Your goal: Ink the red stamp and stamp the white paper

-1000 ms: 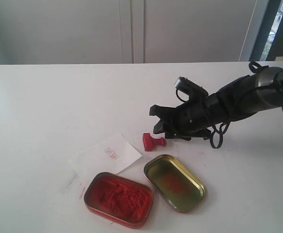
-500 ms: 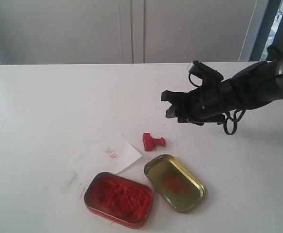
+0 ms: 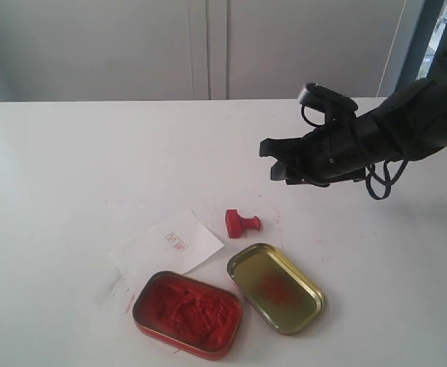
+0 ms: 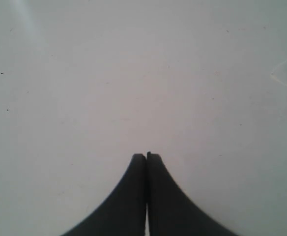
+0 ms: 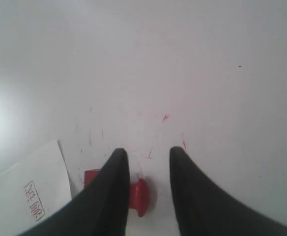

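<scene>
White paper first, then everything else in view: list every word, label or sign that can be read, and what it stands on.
White paper: a red framed imprint of a few characters, too blurred to read.
Gold tin lid: red smears only, no text.
Red stamp, ink tin: no readable marking.

Bright, washed-out daylight with soft shadows; wrist views slightly blurred.
</scene>
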